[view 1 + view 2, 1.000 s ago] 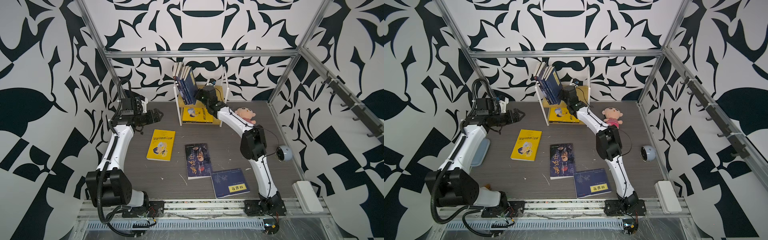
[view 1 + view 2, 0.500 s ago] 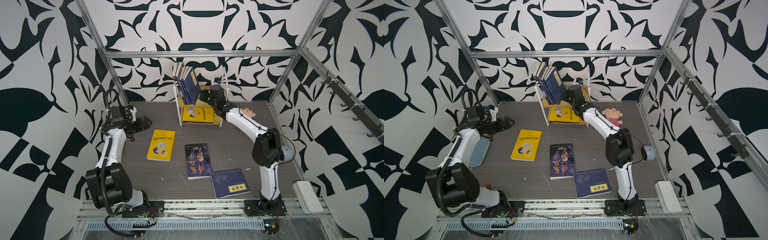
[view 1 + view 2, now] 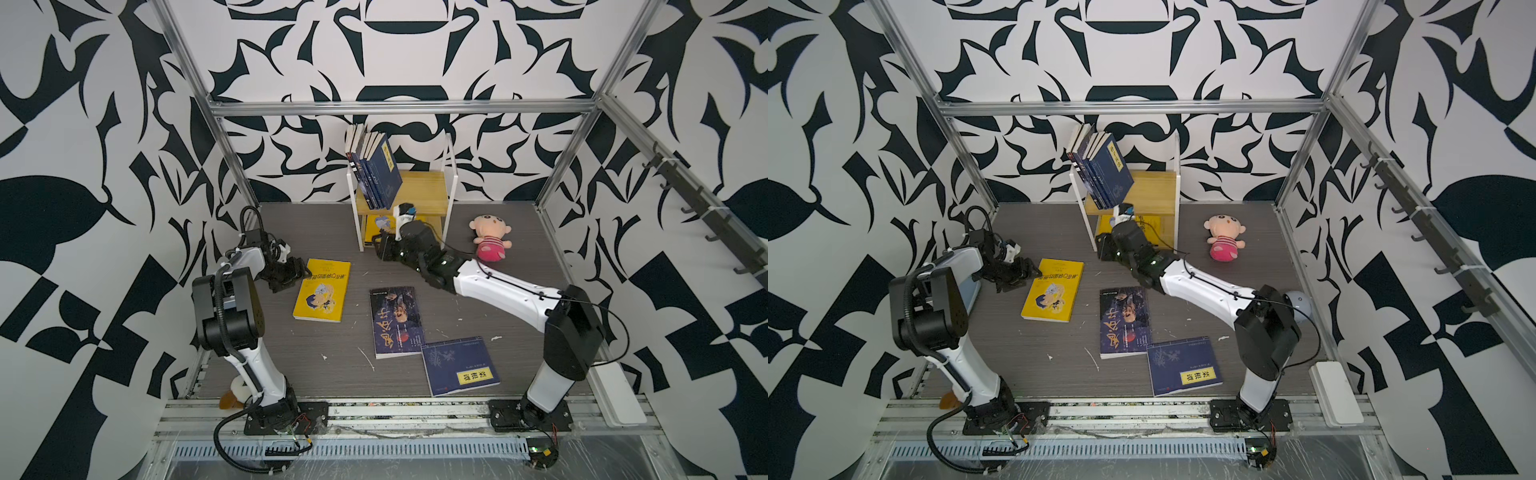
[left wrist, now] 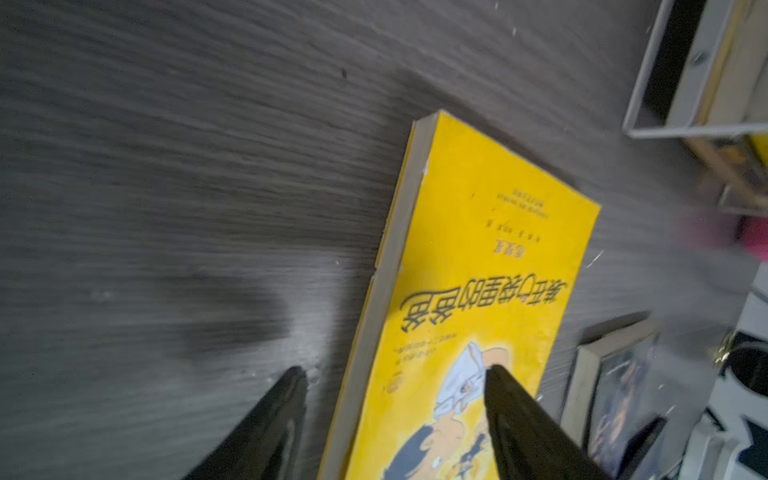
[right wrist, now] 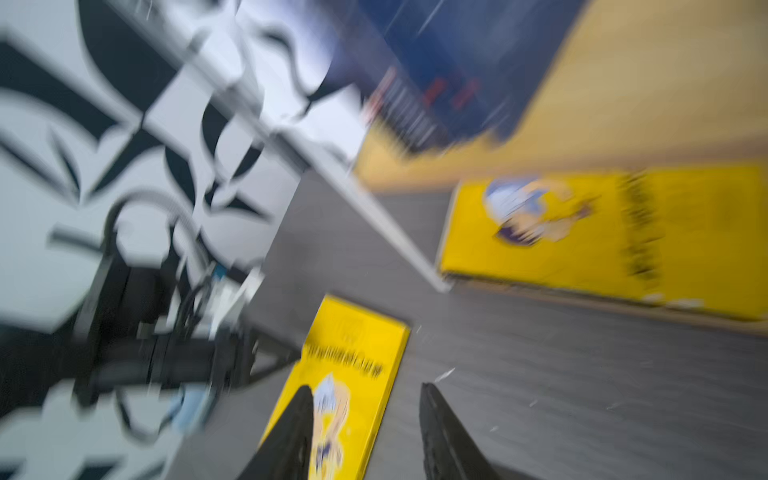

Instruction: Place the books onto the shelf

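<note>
Yellow and flat on the grey wood-grain table [image 3: 332, 232], the cartoon-cover book [image 3: 322, 291] is lying right at the left gripper [image 4: 395, 370]. Its jaws are standing apart and straddling the book's page edge, with one fingertip over the bare table and the other over the cover, so nothing is being gripped. The right gripper [image 5: 365, 388] is hovering well above the table just in front of the shelf [image 3: 428, 189], beside its near-left post. Its jaws are also parted and, in the blurred wrist view, appear to have nothing between them. On the shelf's top board a row of navy books [image 3: 376, 174] is leaning against the left frame, and a second yellow book [image 5: 602, 241] is lying on the lower board. Nearer the camera, a dark book [image 3: 397, 322] with gold calligraphy and a navy book [image 3: 459, 365] with a yellow label are lying flat, meeting corner to corner. A pink plush doll [image 3: 488, 241] is sitting to the right of the shelf.
</note>
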Tool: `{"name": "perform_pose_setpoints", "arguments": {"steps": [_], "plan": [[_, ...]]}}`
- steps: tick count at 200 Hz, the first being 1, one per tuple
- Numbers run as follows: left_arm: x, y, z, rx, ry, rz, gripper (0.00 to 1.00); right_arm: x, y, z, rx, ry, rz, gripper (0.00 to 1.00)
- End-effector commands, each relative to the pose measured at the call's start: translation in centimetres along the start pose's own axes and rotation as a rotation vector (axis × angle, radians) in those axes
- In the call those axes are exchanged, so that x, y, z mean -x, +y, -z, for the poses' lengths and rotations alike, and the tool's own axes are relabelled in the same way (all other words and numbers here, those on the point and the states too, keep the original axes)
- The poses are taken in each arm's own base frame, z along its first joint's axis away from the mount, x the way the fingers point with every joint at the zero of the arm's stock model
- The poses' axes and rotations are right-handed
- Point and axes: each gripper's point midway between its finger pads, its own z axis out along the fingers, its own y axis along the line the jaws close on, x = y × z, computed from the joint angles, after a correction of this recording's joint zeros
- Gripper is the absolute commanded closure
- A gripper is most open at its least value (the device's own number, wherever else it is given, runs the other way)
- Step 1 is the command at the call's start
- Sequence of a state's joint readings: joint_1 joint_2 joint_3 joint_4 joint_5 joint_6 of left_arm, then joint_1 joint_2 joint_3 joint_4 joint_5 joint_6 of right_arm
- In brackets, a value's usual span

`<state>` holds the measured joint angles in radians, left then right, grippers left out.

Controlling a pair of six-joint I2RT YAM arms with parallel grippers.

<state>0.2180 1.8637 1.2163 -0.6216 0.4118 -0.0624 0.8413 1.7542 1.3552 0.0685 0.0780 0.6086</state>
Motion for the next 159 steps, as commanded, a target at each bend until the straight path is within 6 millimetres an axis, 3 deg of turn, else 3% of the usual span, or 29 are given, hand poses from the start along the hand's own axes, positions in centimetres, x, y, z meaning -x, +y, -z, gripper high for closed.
{"name": "perform_pose_setpoints", "arguments": {"steps": [1,24,37,55,73,98,144,159], "plan": [[-0.4,-0.4,-0.9,-0.005,0.065,-0.011,0.44,-2.2,3.1,-1.1,0.151,0.029,0.341,0.50],[-1.0,0.4,-2.1,0.014,0.122,-0.004,0.62,-7.1,2.7,-2.8,0.197,0.141,0.854,0.46],[-1.1,0.6,-2.5,0.025,0.147,-0.009,0.67,-10.4,1.2,-3.5,0.238,0.263,1.132,0.44],[-1.3,0.8,-3.0,0.038,0.175,-0.029,0.73,-12.4,-0.8,-4.9,0.236,0.359,1.396,0.40],[-1.9,0.6,-3.7,0.040,0.204,-0.053,0.84,-13.2,-1.2,-6.4,0.262,0.354,1.547,0.37],[-2.0,0.8,-4.5,0.044,0.248,-0.076,1.00,-13.6,-0.9,-8.5,0.281,0.309,1.628,0.35],[-4.0,0.2,-5.5,0.053,0.346,-0.149,1.00,-15.4,-1.9,-11.9,0.282,0.260,1.851,0.32],[-4.4,-0.3,-5.8,0.052,0.369,-0.179,1.00,-15.4,-1.4,-12.9,0.278,0.167,1.929,0.31]]}}
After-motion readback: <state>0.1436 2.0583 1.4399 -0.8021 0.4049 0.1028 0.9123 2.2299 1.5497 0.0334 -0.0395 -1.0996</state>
